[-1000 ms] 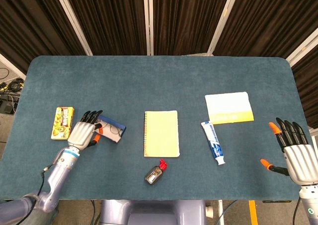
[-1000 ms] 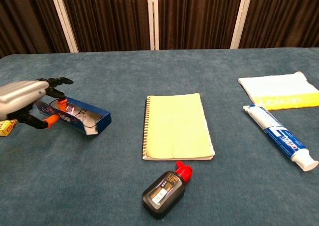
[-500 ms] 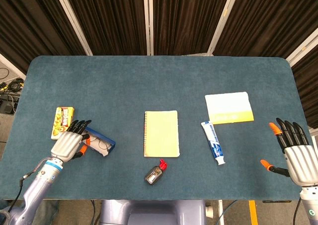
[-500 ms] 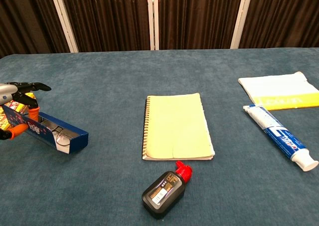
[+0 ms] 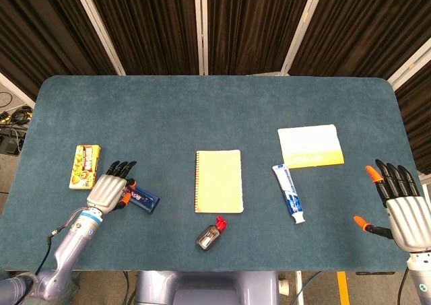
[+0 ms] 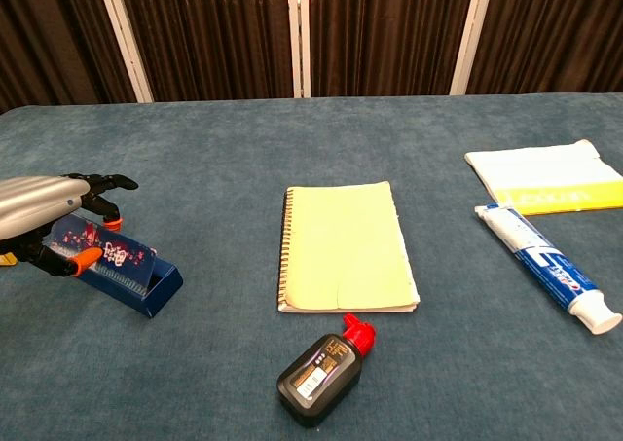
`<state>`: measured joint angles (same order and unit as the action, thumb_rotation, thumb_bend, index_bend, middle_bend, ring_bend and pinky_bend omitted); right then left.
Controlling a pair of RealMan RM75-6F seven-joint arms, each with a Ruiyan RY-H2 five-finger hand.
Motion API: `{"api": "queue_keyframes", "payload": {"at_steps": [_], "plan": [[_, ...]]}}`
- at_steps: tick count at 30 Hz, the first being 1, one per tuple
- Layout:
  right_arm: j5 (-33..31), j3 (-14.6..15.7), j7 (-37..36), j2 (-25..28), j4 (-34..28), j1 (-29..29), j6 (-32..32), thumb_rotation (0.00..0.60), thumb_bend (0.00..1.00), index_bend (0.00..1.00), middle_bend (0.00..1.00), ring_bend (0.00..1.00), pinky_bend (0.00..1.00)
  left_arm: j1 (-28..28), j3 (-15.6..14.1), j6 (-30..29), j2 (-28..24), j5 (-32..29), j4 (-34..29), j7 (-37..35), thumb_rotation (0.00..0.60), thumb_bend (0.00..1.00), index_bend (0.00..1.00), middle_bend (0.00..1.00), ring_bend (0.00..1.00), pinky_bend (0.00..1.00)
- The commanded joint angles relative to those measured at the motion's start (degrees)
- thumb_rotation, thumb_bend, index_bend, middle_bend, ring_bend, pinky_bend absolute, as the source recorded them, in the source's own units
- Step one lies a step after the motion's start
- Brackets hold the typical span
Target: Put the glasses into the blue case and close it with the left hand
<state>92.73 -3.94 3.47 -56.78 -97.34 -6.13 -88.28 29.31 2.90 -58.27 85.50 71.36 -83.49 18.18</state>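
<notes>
Nearest the robot, a small black ink bottle with a red cap [image 6: 321, 372] lies on its side on the blue-green felt table [image 5: 202, 110]. At the right edge, the right hand [image 5: 403, 211] hovers with its fingers spread and nothing in it. On the left, the left hand [image 5: 108, 191] rests on the long blue glasses case [image 6: 125, 268], its orange fingertips [image 6: 86, 256] touching the patterned lid, which is still partly raised; the glasses are hidden. Further in lie a yellow spiral-bound notebook [image 5: 219, 180], a white and blue toothpaste tube [image 5: 289, 193], a small yellow snack box [image 5: 85, 165], and, farthest, a white and yellow cloth [image 5: 310, 145].
</notes>
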Motion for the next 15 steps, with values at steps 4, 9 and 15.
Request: {"api": "queue_keyframes", "payload": {"at_steps": [4, 9, 15], "plan": [[0.0, 0.0, 0.1, -0.1, 0.0, 0.0, 0.1, 0.600, 0.00, 0.01, 0.00, 0.00, 0.00, -0.1, 0.7, -1.0, 0.3, 0.8, 0.6, -2.6, 0.600, 0.35, 0.05, 0.00, 0.00, 0.00], [0.0, 0.0, 0.3, -0.1, 0.0, 0.0, 0.0, 0.600, 0.00, 0.01, 0.00, 0.00, 0.00, -0.4, 1.6, -2.6, -1.1, 2.7, -0.3, -7.1, 0.600, 0.29, 0.00, 0.00, 0.00, 0.00], [0.1, 0.0, 0.3, -0.1, -0.1, 0.1, -0.1, 0.600, 0.00, 0.01, 0.00, 0.00, 0.00, -0.8, 1.8, -3.9, -4.1, 5.4, -2.0, -11.3, 0.600, 0.27, 0.00, 0.00, 0.00, 0.00]]}}
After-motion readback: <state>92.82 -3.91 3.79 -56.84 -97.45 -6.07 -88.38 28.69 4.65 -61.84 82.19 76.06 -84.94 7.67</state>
